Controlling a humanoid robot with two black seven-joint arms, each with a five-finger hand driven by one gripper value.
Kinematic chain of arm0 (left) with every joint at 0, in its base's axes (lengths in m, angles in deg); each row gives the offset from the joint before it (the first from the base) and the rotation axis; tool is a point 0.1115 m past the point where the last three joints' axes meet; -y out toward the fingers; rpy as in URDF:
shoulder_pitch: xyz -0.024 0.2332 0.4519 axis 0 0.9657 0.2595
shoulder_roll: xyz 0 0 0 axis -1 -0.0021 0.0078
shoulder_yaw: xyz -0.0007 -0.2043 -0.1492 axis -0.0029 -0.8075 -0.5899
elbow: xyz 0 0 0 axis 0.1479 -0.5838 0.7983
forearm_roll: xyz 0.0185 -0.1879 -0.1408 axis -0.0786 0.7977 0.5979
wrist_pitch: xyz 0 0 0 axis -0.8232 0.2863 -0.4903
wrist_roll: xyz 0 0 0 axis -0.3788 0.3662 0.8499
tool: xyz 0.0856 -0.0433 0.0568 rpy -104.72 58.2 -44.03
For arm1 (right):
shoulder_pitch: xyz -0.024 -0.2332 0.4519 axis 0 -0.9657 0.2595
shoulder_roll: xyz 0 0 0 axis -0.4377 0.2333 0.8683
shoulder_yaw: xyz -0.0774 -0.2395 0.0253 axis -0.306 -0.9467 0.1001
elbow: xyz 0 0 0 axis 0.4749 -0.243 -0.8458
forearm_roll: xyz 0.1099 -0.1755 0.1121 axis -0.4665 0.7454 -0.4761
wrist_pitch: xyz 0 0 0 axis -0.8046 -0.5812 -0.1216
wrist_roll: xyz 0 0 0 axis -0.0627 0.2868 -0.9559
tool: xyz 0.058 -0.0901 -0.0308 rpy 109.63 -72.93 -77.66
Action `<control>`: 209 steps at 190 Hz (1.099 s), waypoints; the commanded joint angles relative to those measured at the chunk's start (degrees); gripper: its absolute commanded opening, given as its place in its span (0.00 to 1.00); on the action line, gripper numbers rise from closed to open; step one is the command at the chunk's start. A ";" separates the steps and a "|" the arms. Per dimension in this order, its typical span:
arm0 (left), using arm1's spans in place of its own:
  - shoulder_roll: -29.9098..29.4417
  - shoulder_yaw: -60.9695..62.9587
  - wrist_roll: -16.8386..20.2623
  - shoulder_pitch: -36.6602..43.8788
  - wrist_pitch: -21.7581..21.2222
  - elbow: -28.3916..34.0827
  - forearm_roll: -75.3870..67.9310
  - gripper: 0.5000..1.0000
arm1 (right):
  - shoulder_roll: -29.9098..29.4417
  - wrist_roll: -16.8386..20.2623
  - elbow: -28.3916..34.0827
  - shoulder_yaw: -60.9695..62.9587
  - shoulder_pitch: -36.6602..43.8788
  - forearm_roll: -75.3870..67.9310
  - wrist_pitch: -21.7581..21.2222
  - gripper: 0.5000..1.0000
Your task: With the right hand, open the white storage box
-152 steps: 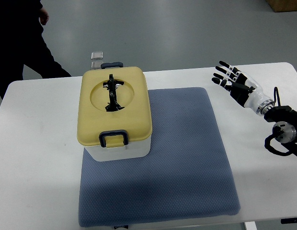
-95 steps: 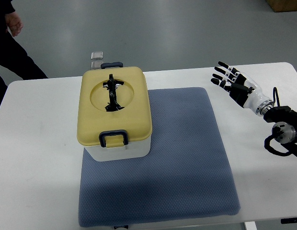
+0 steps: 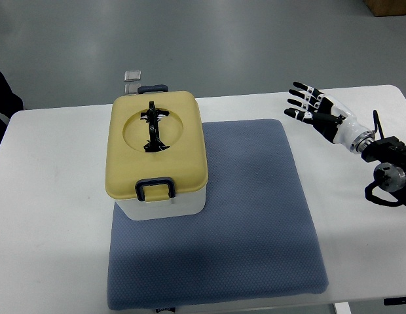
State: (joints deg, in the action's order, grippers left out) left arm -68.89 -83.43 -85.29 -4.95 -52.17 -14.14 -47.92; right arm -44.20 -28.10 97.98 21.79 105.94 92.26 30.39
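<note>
Currently: right hand [image 3: 319, 112] fingers spread, empty, above table [image 3: 52, 196] beside mat [image 3: 255, 216], well apart from box [image 3: 157, 157]; lid [image 3: 183, 140] closed.

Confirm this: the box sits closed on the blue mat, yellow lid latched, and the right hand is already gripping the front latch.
Not quite. The top view shows the right hand open over the bare table, well right of the box, touching nothing. The front latch is untouched. The rest holds: the box sits closed on the blue mat under its yellow lid.
</note>
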 commanded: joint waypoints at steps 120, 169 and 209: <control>0.00 0.00 0.04 0.00 0.02 -0.08 -0.01 1.00 | 2.57 -0.03 1.05 -0.17 16.55 31.99 -0.78 0.83; 0.00 0.00 -0.05 0.00 0.02 -0.08 -0.01 1.00 | 2.13 -0.73 4.21 -1.14 28.76 44.46 -5.18 0.83; 0.00 0.00 0.04 -0.17 0.02 -0.17 0.08 1.00 | 0.73 -1.61 9.13 -1.14 33.60 55.45 -7.20 0.82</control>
State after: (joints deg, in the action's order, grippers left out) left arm -68.89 -83.42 -85.27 -5.07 -52.15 -14.24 -47.91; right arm -42.85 -29.33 104.57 20.66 137.50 142.88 24.07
